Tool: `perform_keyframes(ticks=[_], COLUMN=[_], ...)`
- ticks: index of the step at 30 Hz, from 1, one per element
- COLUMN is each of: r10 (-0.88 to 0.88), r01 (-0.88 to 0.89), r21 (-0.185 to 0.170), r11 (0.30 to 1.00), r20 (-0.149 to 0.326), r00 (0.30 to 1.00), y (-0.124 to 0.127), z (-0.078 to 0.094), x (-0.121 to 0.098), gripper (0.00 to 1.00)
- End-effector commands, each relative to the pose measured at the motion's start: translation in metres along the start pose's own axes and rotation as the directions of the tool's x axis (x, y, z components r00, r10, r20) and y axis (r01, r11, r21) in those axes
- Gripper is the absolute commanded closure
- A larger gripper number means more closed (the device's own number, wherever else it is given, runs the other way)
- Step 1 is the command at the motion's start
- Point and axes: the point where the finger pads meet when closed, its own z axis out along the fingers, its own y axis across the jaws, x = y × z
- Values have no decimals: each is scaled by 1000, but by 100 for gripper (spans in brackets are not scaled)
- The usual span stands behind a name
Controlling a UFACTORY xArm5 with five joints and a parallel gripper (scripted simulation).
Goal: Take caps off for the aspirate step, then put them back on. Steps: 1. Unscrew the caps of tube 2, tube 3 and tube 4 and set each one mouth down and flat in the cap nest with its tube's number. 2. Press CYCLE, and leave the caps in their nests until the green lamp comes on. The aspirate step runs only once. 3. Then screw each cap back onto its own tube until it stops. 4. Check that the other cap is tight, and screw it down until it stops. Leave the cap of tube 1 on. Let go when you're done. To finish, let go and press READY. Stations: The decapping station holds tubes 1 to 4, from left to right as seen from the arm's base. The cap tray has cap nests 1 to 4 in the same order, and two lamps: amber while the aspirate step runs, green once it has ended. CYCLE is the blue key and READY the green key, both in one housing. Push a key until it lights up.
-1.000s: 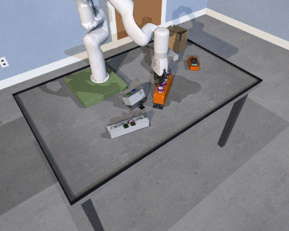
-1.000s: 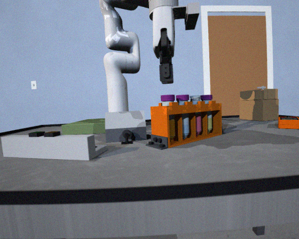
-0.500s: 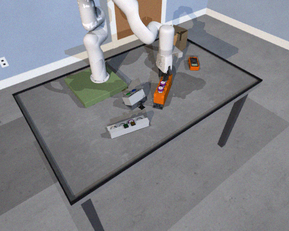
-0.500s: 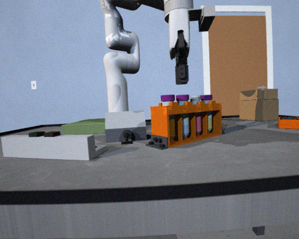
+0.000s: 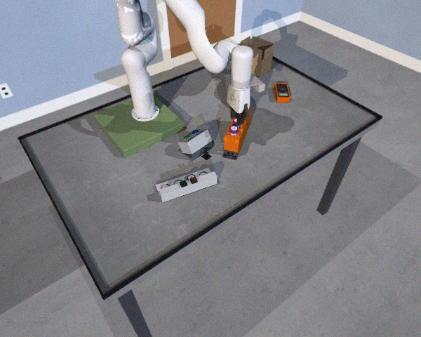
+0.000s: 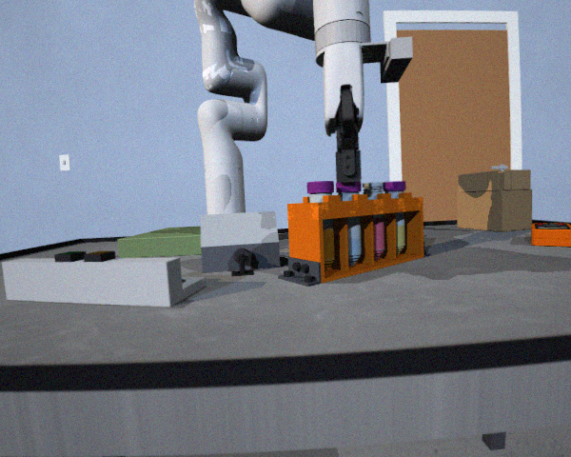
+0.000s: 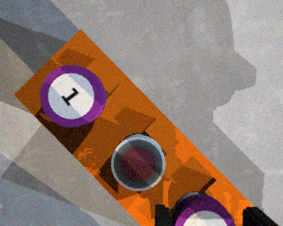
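The orange decapping station (image 5: 235, 139) (image 6: 305, 230) (image 7: 132, 120) holds four tubes. Cap 1 (image 7: 73, 95) (image 6: 394, 186) is on its tube. Tube 2 (image 7: 138, 161) (image 6: 373, 186) stands open, without a cap. My gripper (image 5: 239, 117) (image 6: 348, 179) (image 7: 205, 217) is open and points straight down, with its fingers on either side of purple cap 3 (image 7: 198, 203) (image 6: 348, 187), which sits on its tube. Cap 4 (image 5: 234, 129) (image 6: 320, 187) is on its tube. A purple cap (image 5: 187, 176) lies in a nest of the white cap tray (image 5: 174, 192) (image 6: 88, 280). Both lamps look dark.
The grey key housing (image 5: 198, 143) (image 6: 239, 236) with the blue key (image 5: 194, 132) and the green key (image 5: 186, 137) stands between the station and the green base plate (image 5: 138, 126). A cardboard box (image 5: 259, 54) (image 6: 495, 199) and an orange meter (image 5: 282, 92) (image 6: 553, 233) lie farther back.
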Motion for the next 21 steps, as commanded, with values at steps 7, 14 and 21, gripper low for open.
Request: perform_keyframes(ticks=[7,14,21], r10=[0,0,0], r01=[0,0,0], r21=[-2,-2,-2], r11=[1000,1000,1000], r20=[-4,-4,-4], r00=[1000,1000,1000], y=[1,1,1], z=[3,5,9], x=[1,1,1], gripper=[54,54,54])
